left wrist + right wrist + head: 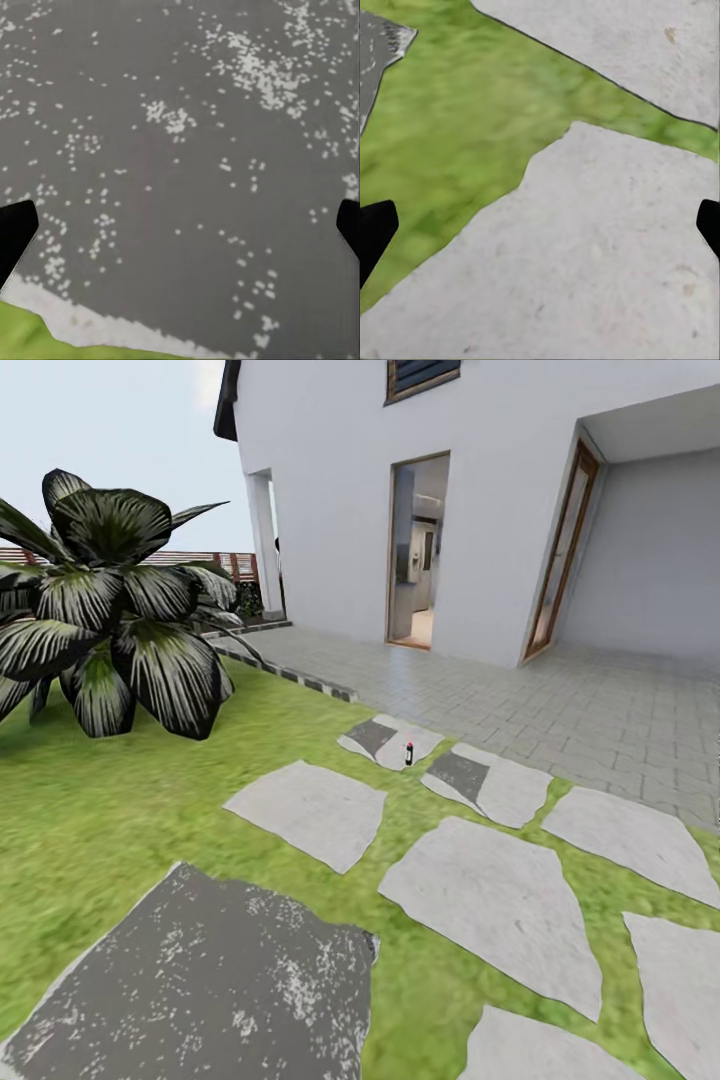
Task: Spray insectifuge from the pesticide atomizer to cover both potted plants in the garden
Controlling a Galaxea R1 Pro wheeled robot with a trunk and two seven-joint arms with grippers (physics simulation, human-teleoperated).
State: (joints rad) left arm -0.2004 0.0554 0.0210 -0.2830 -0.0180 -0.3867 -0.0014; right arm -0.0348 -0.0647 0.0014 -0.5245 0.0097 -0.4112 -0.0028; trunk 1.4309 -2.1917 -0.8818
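Observation:
The pesticide atomizer [408, 753], a small dark bottle with a red top, stands upright on a pale stepping stone [392, 741] far ahead, near the patio's edge. One of the potted plants is in view at left. In the left wrist view my left gripper [180, 232] is open, its black fingertips [16, 234] wide apart over a dark speckled stone slab [180, 150], nothing between them. In the right wrist view my right gripper [540, 232] is likewise open and empty above a pale stepping stone [585, 262] and grass [457, 135].
A big dark broad-leaved potted plant stands on the lawn at left. Stepping stones [500, 915] cross the grass toward a grey paved patio [560, 710] and the white house with an open doorway [417, 550]. A brown fence [200, 560] runs behind.

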